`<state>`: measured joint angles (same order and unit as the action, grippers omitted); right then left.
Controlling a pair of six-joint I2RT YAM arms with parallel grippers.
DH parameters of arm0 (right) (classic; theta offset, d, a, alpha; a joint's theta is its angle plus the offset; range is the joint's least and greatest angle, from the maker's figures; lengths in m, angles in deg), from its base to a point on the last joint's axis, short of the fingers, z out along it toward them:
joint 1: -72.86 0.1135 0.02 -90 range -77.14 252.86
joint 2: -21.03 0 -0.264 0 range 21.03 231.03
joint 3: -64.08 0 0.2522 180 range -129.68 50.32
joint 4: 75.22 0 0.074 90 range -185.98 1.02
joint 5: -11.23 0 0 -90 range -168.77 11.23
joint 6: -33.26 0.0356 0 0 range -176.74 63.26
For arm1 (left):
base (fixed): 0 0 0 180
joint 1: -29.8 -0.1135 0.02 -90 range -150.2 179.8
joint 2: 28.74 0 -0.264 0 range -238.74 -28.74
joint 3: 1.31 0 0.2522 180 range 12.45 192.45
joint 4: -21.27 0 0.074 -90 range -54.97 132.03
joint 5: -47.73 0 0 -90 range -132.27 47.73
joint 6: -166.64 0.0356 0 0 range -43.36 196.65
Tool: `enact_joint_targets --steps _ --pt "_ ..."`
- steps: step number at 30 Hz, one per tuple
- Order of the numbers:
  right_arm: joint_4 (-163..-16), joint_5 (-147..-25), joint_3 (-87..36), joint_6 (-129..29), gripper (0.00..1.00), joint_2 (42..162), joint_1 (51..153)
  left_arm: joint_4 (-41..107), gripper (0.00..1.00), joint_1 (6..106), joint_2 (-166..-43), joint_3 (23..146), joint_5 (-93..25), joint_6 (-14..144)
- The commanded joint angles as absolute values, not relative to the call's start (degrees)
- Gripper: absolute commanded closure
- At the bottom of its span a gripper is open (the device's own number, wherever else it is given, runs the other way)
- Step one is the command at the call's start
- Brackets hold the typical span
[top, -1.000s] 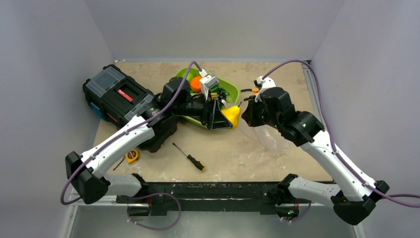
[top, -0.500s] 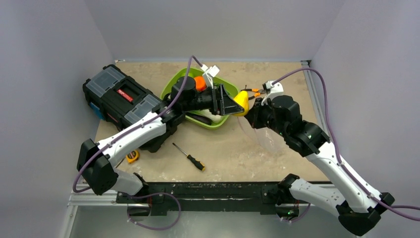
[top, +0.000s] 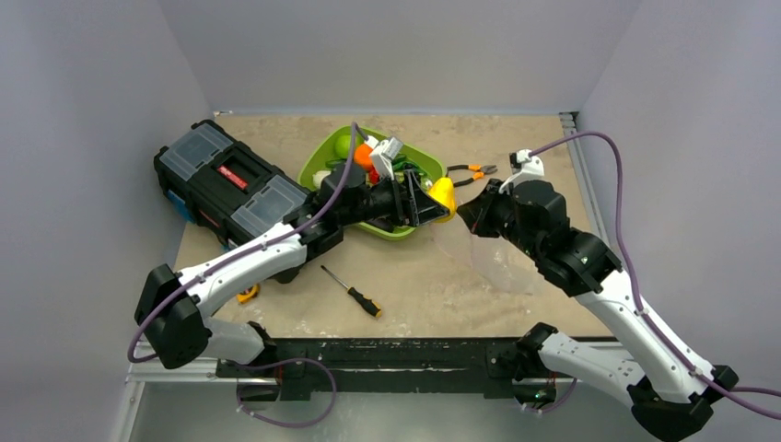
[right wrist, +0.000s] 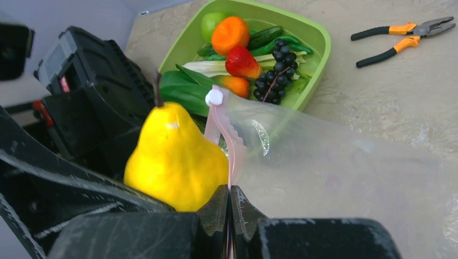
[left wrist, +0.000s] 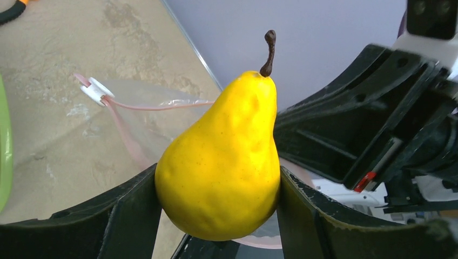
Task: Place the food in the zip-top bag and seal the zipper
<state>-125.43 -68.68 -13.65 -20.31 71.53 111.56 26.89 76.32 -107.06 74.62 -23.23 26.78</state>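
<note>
Sandy table (top: 424,285), with a pear at the bag's mouth.
The yellow pear (left wrist: 221,162) is squeezed in the left gripper's (top: 435,199) jaws, just beside the floppy bag (right wrist: 335,172). The right gripper (right wrist: 229,200) pinches the zipper (right wrist: 222,127) edge tight. It looks best to hold that edge up and push the pear deep before letting go. The green tray (right wrist: 318,59) sits behind.

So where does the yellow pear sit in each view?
Top external: yellow pear right of centre, in the left gripper, just off the lime-green tray's right end.
Left wrist: pear fills the centre; tray a sliver at the left edge.
Right wrist: pear lower left, beside the zip-top bag pinched by the right gripper; tray above.
Shared landmark: the tray.
</note>
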Motion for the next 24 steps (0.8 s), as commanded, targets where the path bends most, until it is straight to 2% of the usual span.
enact_joint_targets --steps 1,7,16,22,24 --pt "-120.62 -64.76 -17.38 -15.90 1.00 71.19 111.84 31.30 0.83 77.89 -103.49 73.46 -24.22 31.99" --pt "-120.51 -63.55 -17.95 -15.11 1.00 71.48 111.89 40.05 0.81 81.10 -103.15 76.67 -25.24 39.19" --pt "-118.70 -65.04 -18.34 -16.34 1.00 71.68 111.88 52.32 0.68 83.05 -103.13 80.26 -27.00 45.64" --pt "-115.68 -72.09 -16.92 -20.24 1.00 71.33 111.86 59.70 0.53 83.04 -109.12 89.90 -24.39 45.52" --pt "-115.31 -73.18 -16.37 -20.70 1.00 71.21 111.82 61.80 0.44 83.06 -110.63 92.28 -24.12 44.78"
